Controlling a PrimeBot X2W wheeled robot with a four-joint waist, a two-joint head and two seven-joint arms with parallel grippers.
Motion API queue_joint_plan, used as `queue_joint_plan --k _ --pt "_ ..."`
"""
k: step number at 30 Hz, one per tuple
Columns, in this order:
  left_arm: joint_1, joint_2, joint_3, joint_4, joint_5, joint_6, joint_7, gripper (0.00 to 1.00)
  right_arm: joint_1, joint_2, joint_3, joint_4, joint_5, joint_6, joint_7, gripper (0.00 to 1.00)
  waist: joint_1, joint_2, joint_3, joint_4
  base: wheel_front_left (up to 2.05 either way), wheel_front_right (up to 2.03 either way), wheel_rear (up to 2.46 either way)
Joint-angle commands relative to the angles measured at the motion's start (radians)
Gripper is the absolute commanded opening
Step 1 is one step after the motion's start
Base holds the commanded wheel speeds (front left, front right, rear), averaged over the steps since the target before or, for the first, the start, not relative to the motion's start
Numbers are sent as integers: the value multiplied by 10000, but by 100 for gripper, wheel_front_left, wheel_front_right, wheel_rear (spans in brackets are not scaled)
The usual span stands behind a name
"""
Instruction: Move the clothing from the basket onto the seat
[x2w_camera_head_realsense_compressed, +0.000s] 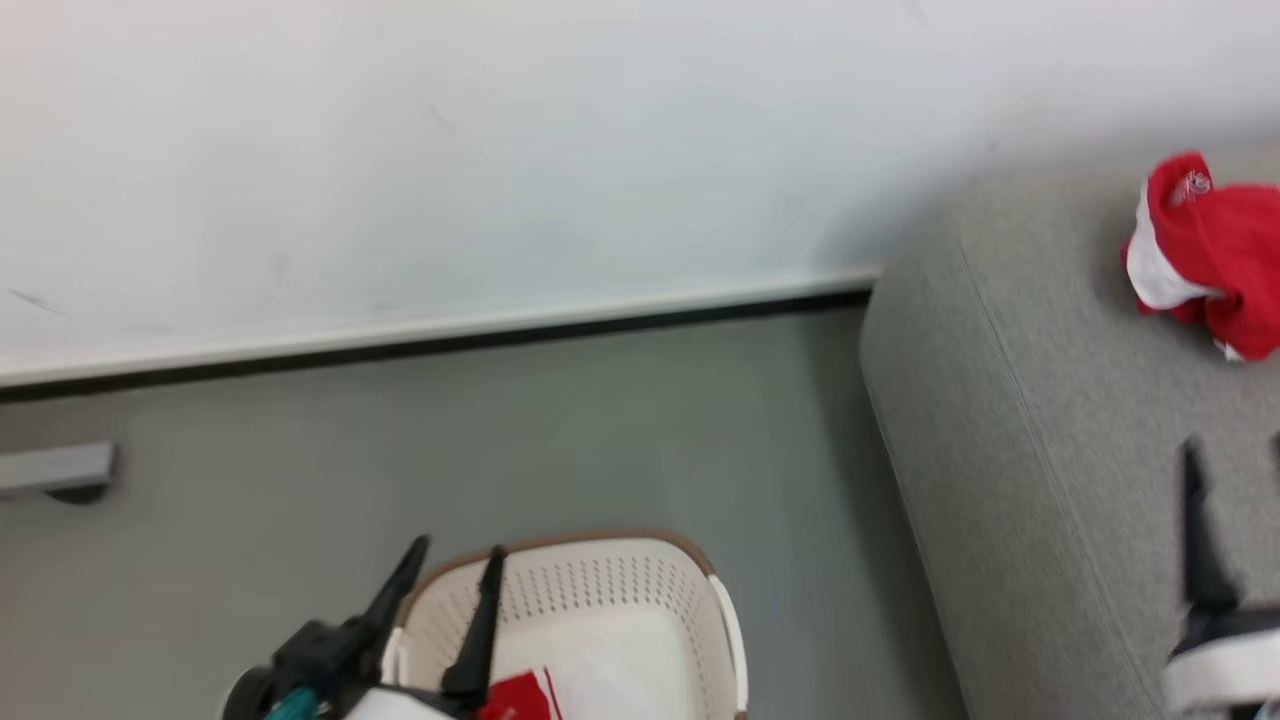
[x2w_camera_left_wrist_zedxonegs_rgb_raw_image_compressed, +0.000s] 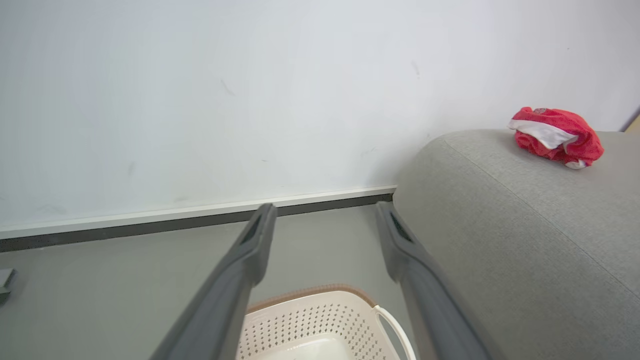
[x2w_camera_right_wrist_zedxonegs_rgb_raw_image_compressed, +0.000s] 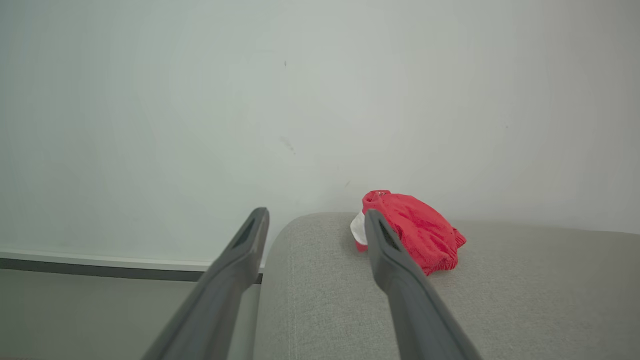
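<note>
Red cloth with a white panel, the garment (x2w_camera_head_realsense_compressed: 1215, 255) lies crumpled on the grey woven seat (x2w_camera_head_realsense_compressed: 1030, 420). It is close to the seat's back edge by the pale wall (x2w_camera_head_realsense_compressed: 500, 150) and a little way in from the seat's rounded end. The left wrist view shows the same garment (x2w_camera_left_wrist_zedxonegs_rgb_raw_image_compressed: 555, 136) bunched on the seat (x2w_camera_left_wrist_zedxonegs_rgb_raw_image_compressed: 500, 225), touching nothing else.

The basket (x2w_camera_head_realsense_compressed: 620, 585) stands on the grey floor (x2w_camera_head_realsense_compressed: 600, 430) near that rounded end, with a strip of bare floor between the two. At the basket's near edge lie a red piece (x2w_camera_head_realsense_compressed: 515, 697) with thin white stripes and a white piece (x2w_camera_head_realsense_compressed: 610, 685) beside it; both are cut off by the picture's bottom edge.

The left fingers (x2w_camera_head_realsense_compressed: 480, 620) are spread wide and hold nothing. They hang over the basket's left rim, one above the rim and one above the inside. In the left wrist view the fingers (x2w_camera_left_wrist_zedxonegs_rgb_raw_image_compressed: 250, 250) stand equally far apart above the basket (x2w_camera_left_wrist_zedxonegs_rgb_raw_image_compressed: 310, 320).

The right fingers (x2w_camera_head_realsense_compressed: 1200, 540) are over the seat, towards its front edge and well apart from the garment. In the right wrist view they (x2w_camera_right_wrist_zedxonegs_rgb_raw_image_compressed: 395, 260) gape wide and empty, with the garment (x2w_camera_right_wrist_zedxonegs_rgb_raw_image_compressed: 425, 235) lying beyond their tips on the seat (x2w_camera_right_wrist_zedxonegs_rgb_raw_image_compressed: 525, 290).
</note>
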Motion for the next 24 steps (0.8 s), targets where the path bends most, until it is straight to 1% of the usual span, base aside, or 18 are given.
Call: queue_joint_plan --k 1,3,6,8,9,13,20,24 --pt "455 19 382 -82 167 -6 -4 100 801 445 98 -495 -259 -28 8 100 4 0 -799 561 0 0 0" --pt "875 -128 782 -100 260 -13 -3 100 1484 929 226 -887 -525 -28 7 100 4 0 -1098 721 0 0 0" --pt "1449 -262 1420 -37 454 -100 -4 100 2272 1414 638 -1265 -726 -29 6 100 4 0 -1467 889 0 0 0" --pt "1735 -406 1796 -45 615 -179 -5 100 2636 1490 1211 -1353 -1094 -29 7 100 4 0 -1570 1016 0 0 0" --pt "1735 -406 1796 -45 615 -179 -5 100 2636 1490 1211 -1353 -1094 -29 7 100 4 0 -1570 1016 0 0 0" --pt "2195 -679 2400 88 913 -435 -5 100 3003 1759 1510 -1317 -1195 -30 7 100 4 0 -1782 1264 0 0 0" --pt "2517 -1165 3058 341 1388 -947 -6 100 3166 1952 1108 -1121 -835 -30 7 100 4 0 -2054 1489 0 0 0" --pt "2532 -1412 3413 356 1591 -1165 -6 100 3198 1961 1148 -886 -497 -30 7 100 4 0 -2145 1508 0 0 0"
